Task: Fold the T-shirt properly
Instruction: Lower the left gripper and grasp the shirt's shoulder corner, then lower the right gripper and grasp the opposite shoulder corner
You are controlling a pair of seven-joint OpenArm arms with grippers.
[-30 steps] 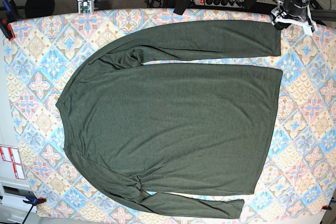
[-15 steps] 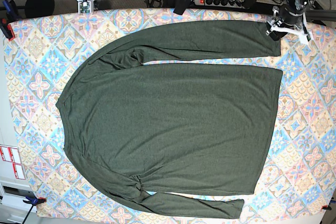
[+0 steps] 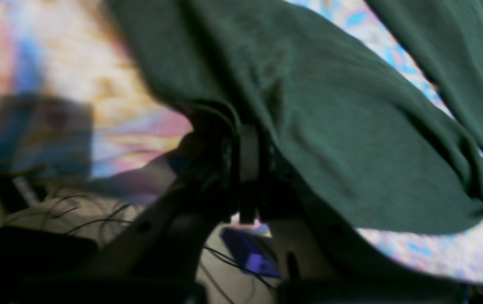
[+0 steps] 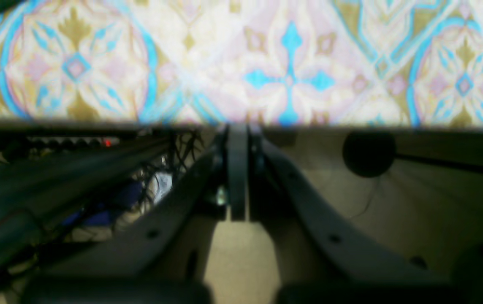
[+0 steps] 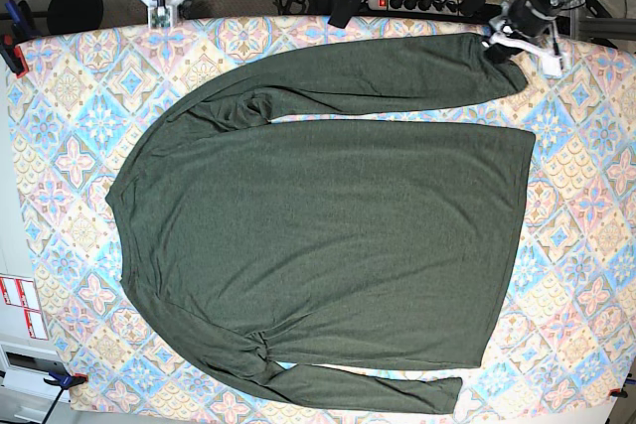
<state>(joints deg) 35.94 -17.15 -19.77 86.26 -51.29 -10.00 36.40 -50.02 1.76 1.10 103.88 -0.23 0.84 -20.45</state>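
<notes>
While knit cloth bunches, left gripper (image 3: 245, 139) pinches.

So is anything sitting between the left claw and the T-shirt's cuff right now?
Nothing visible does: the left claw is shut on the T-shirt itself, pinching a fold of the far sleeve's end, with only cloth between its tips.
</notes>
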